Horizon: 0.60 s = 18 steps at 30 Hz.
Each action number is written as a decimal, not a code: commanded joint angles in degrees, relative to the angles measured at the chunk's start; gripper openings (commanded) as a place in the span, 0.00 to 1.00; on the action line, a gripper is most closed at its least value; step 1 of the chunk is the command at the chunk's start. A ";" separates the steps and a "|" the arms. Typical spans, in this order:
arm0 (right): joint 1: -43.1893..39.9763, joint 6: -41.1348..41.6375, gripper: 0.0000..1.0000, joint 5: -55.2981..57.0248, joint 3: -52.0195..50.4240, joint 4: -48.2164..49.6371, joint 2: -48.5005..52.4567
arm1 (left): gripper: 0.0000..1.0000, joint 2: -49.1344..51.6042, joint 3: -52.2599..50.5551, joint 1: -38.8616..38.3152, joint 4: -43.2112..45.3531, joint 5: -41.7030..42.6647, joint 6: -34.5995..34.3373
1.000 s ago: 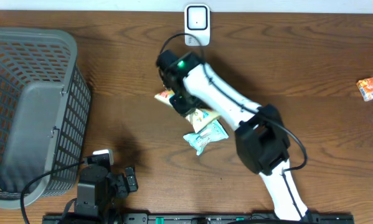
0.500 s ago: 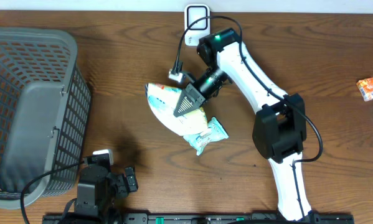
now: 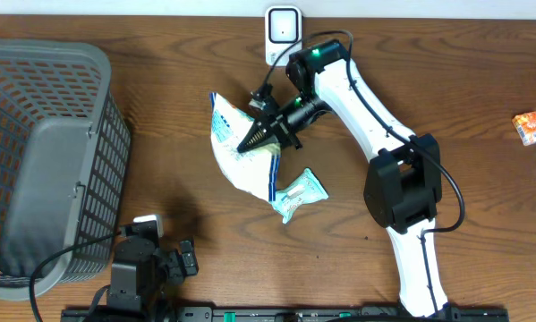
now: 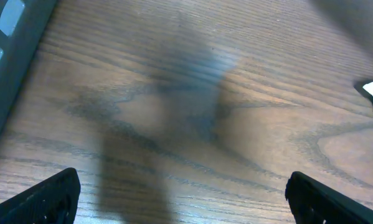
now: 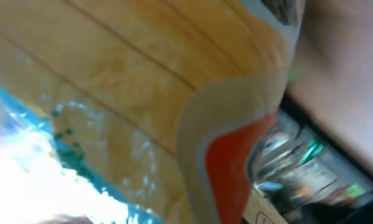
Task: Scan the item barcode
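Jaws clamped together on the goods: the right gripper (image 3: pixel 252 143) pinches the white crinkled snack bag with blue edging (image 3: pixel 233 163) near its upper edge, and the black fingers taper down onto the plastic. The bag hangs out to the left of and below the grip. It appears to be raised off the brown wooden table (image 3: pixel 446 80), though the overhead view does not settle that. In the right wrist view the same bag (image 5: pixel 111 74) fills the lens as a blur of tan, orange and teal speckle. The white arm reaches back across the table from the near edge.

The bag sits just in front of and a little left of the white rounded barcode scanner (image 3: pixel 284 34), which stands at the far edge of the table, close to the bag but not touching it. By the look of it, the pick-up is done and the presentation is under way. No barcode shows in any view, so what is left is likely to be turning the printed face toward the scanner window.

A small teal foil packet (image 3: pixel 298 195) lies on the wood just below the bag. A small orange carton (image 3: pixel 530 127) sits well apart at the right edge, and a grey plastic mesh basket (image 3: pixel 44 107) fills the left side. Near the front edge the left gripper (image 4: pixel 186 196) hangs over bare wood with its jaws wide apart and empty.

No brand, label or lettering can be read on the bag, the packets or the scanner
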 commanded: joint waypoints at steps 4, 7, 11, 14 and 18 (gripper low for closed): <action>-0.83 29.49 0.01 -7.04 0.92 -0.13 0.57 | 0.98 -0.09 0.26 0.26 -0.13 -0.26 0.72; -0.83 31.50 0.01 -10.95 0.92 -0.11 0.57 | 0.98 -0.09 0.26 0.26 -0.13 -0.26 0.72; -0.83 31.56 0.01 -14.51 0.92 -0.11 0.57 | 0.98 -0.09 0.26 0.26 -0.13 -0.26 0.72; -0.87 31.52 0.01 -14.62 0.92 -0.11 0.57 | 0.98 -0.09 0.26 0.26 -0.13 -0.26 0.72; -0.87 31.52 0.01 -14.49 0.92 -0.11 0.57 | 0.98 -0.09 0.26 0.26 -0.13 -0.26 0.72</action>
